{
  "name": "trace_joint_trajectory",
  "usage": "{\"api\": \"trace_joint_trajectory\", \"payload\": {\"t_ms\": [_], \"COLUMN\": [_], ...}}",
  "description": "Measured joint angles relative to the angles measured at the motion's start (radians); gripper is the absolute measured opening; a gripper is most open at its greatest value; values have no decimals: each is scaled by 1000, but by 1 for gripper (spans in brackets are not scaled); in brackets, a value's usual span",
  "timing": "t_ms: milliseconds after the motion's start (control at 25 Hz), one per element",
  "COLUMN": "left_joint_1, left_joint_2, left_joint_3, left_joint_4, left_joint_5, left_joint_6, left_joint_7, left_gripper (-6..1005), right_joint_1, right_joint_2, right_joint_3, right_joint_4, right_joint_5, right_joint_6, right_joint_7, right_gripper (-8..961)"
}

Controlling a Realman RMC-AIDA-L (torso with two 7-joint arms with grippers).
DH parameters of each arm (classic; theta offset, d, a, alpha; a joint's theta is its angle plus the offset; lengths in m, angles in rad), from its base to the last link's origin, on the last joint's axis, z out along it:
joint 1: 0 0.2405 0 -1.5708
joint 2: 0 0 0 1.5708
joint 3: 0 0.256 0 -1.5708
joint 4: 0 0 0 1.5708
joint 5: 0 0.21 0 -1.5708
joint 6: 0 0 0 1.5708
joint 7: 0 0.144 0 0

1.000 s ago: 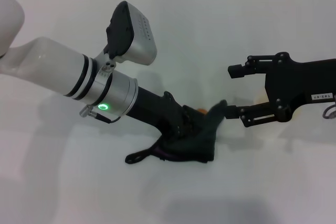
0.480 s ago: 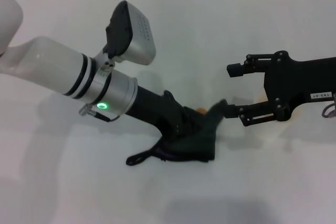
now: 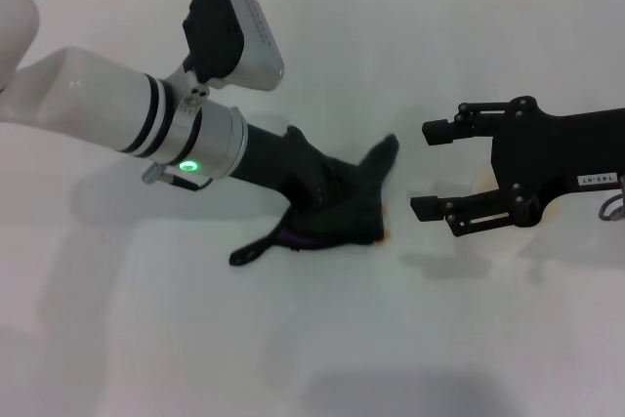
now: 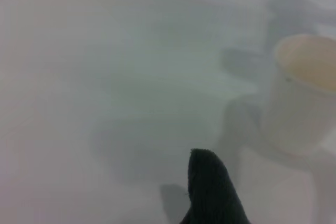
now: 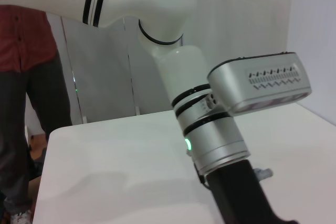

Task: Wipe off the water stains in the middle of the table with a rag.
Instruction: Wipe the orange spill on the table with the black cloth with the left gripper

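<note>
The black rag lies on the white table near its middle, draped over my left gripper, which is shut on it. Its loop strap trails toward me. A sliver of the orange water stains peeks out at the rag's right edge; the remainder is hidden under the cloth. One rag tip shows in the left wrist view. My right gripper hovers open just right of the rag, apart from it, with nothing between its fingers.
A white paper cup stands behind the right gripper and is mostly hidden in the head view. The right wrist view shows my left arm and a person standing beyond the table's far edge.
My left gripper has dragged the rag left and away from me. The rag's tip no longer touches the right gripper's lower finger. The right arm has stayed put.
</note>
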Motion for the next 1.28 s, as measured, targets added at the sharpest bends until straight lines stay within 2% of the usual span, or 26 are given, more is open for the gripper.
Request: {"api": "trace_joint_trajectory", "payload": {"t_ms": [520,800,1040,1280], "left_joint_1": [-3,-27,-32,-22], "left_joint_2": [2,-8,-9,-9], "left_joint_3": [0,8,88,126], "left_joint_4": [2,7,7,-1], "left_joint_5": [25,5,-85,-102], "left_joint_6": [-58,-51,-48,-42], "left_joint_7": [-7,5,22,19], "left_gripper": [67,68,68,68], "right_joint_1": [-2,-1,-1,-2], "right_joint_2": [1,1,1,1], "right_joint_3": [2,4,6,3], "right_joint_4": [2,2,-4,-7], "right_joint_5": [3,3,3,3], "right_joint_6": [3,4,5,3], "right_joint_7": [0,0,0,2], "right_gripper": [829,830,830,830]}}
